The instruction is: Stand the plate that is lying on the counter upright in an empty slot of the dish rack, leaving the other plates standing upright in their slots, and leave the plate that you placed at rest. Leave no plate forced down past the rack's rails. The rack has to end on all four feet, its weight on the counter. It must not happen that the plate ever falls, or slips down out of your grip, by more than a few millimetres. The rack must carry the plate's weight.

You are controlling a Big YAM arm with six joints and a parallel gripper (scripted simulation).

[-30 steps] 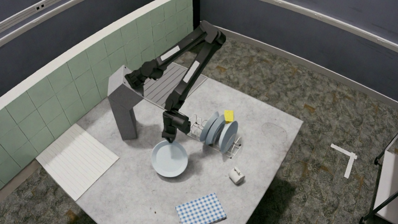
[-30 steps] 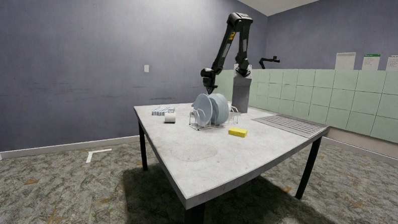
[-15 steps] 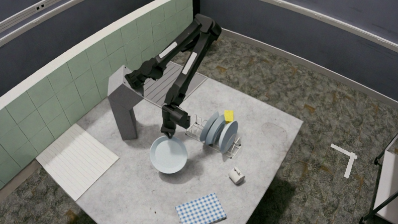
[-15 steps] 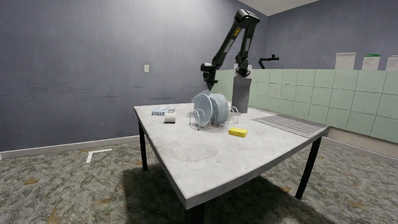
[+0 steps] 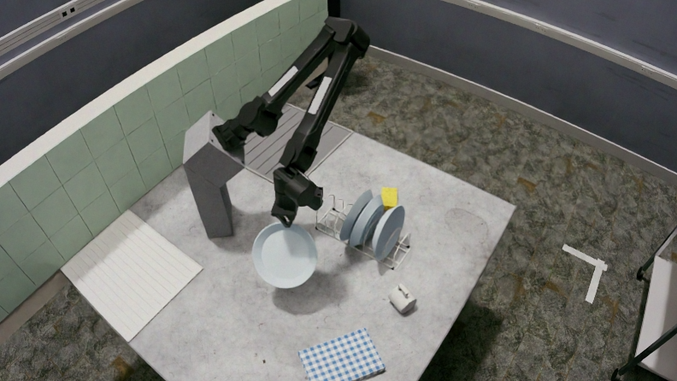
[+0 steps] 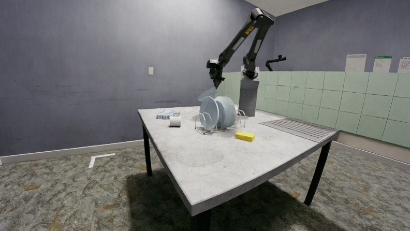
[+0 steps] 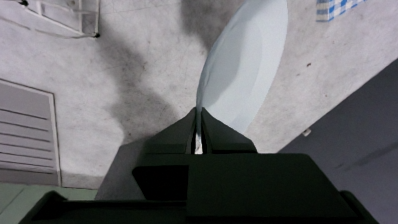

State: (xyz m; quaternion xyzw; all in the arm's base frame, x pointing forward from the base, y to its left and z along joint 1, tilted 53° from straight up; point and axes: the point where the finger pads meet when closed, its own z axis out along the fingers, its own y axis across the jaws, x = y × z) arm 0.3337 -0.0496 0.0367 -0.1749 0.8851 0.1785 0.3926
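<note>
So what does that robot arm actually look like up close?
A slim black arm of angular, boxy links, with white rectangular patches on its long segments and a small yellow label near the elbow. Its gripper ends in two dark, wedge-shaped fingers. No loose cables show.

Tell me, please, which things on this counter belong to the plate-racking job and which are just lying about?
Job: gripper, shut on the lifted plate; dish rack; three standing plates.

Lying about: yellow sponge, white mug, checked cloth.

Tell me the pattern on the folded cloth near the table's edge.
Blue-and-white checks on the cloth, clearest in the top view.
</note>
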